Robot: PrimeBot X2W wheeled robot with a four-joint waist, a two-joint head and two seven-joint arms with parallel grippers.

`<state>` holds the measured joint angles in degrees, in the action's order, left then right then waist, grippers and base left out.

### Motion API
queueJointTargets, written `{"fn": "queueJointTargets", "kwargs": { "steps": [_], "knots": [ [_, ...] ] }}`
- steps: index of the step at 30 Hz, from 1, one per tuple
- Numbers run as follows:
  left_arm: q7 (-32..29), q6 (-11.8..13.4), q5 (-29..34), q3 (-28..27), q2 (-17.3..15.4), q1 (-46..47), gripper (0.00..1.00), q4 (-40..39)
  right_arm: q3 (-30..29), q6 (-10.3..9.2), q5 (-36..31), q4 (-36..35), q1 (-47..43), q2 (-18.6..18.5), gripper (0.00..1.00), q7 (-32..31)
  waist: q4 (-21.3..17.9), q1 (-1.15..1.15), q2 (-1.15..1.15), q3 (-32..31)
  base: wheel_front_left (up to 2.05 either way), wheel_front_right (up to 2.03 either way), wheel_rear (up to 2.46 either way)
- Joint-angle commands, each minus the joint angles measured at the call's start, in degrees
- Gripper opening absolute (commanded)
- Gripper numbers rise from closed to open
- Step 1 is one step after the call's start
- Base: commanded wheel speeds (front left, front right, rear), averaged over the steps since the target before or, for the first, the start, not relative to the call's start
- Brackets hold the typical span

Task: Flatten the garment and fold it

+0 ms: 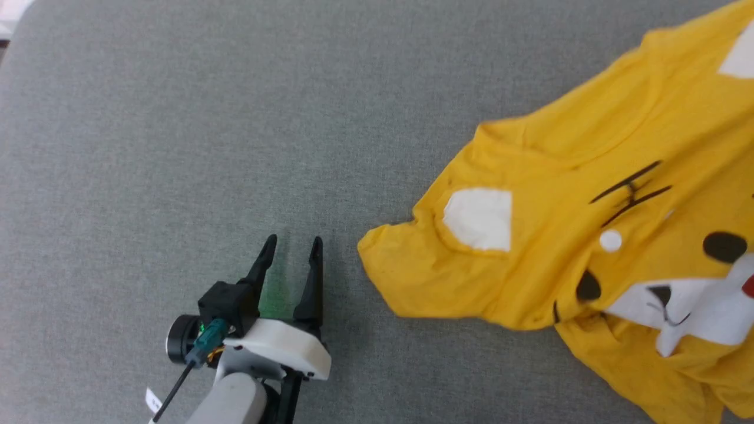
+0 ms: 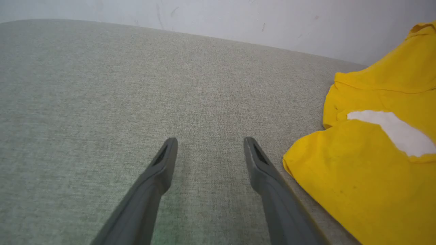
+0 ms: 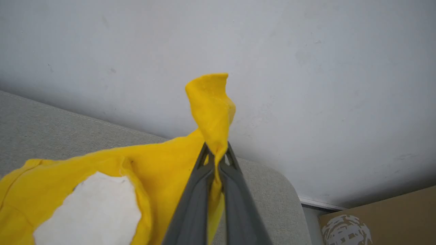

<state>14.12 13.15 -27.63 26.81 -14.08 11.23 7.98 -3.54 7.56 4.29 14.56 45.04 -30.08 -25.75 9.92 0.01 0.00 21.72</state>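
Left gripper (image 1: pixel 294 239): wide apart, empty, over grey fabric surface (image 1: pixel 147 118).
Right gripper (image 3: pixel 217 151): clamped on yellow T-shirt (image 3: pixel 102 160) edge, held aloft.
T-shirt from left gripper: just beside, to its right, stretching away rightward.

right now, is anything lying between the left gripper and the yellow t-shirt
Just bare grey cloth surface lies between the left gripper and the t-shirt, as the head and left wrist views show.

Rumpled yellow garment (image 1: pixel 589 176), cartoon face up

Left end effector (image 1: pixel 294 240) spread, right end effector (image 3: pixel 216 151) clamped
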Motion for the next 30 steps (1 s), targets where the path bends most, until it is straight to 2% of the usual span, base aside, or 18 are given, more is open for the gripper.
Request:
{"fn": "queueJointTargets", "kwargs": {
  "steps": [1,4,6,7,13,17,24,28,30],
  "knots": [
    [0.3,-0.4,0.5,0.3,0.5,1.3,1.0,0.3,-1.9,-0.08,-1.5,2.0,0.4,-0.4,0.0,0.8,0.5,-0.01,0.0,2.4,0.0,0.0,0.0],
    [0.4,-0.6,0.9,0.6,1.0,2.5,1.0,0.8,-4.0,-0.08,-3.8,5.9,-0.4,-0.5,0.0,1.0,0.7,-0.01,0.0,3.9,0.0,0.0,0.0],
    [0.4,-0.7,1.1,0.6,1.1,3.2,1.0,1.0,-5.0,-0.08,-4.2,7.9,-0.9,0.3,0.46,1.3,0.5,-0.01,0.0,4.8,0.0,0.0,0.0],
    [0.5,-0.7,1.2,0.6,1.1,3.6,1.0,1.1,-5.2,-0.08,-4.3,8.8,-1.1,0.8,1.0,1.6,0.4,-0.01,0.0,5.2,0.0,0.0,0.0],
    [0.5,-0.9,1.7,0.4,0.8,5.2,1.0,1.8,-6.4,-0.08,-3.7,11.4,-1.5,3.9,1.0,4.5,-1.0,-0.01,0.0,4.5,0.0,0.0,0.0],
    [0.6,-0.7,1.7,0.2,0.2,4.6,1.0,2.0,-7.0,-0.08,-1.4,8.8,-2.5,6.3,1.0,7.9,-2.1,-0.01,0.0,2.1,0.0,0.0,0.0],
    [0.5,0.2,1.3,-0.5,-1.2,1.8,1.0,1.1,-9.8,-0.08,4.3,-1.5,-11.9,10.5,1.0,12.7,-4.0,-0.01,0.0,-2.3,0.0,0.0,0.0],
    [0.3,1.1,1.1,-1.1,-2.7,-0.8,1.0,-0.5,-12.9,-0.08,5.6,-10.9,-22.8,15.5,1.0,14.2,-5.4,-0.01,0.0,-4.6,0.0,0.0,0.0],
    [0.1,1.5,1.0,-1.3,-3.4,-2.2,1.0,-1.4,-14.8,-0.08,4.9,-16.0,-28.8,19.2,1.0,15.5,-6.0,-0.01,0.0,-5.5,0.0,0.0,0.0]
  ]
}}
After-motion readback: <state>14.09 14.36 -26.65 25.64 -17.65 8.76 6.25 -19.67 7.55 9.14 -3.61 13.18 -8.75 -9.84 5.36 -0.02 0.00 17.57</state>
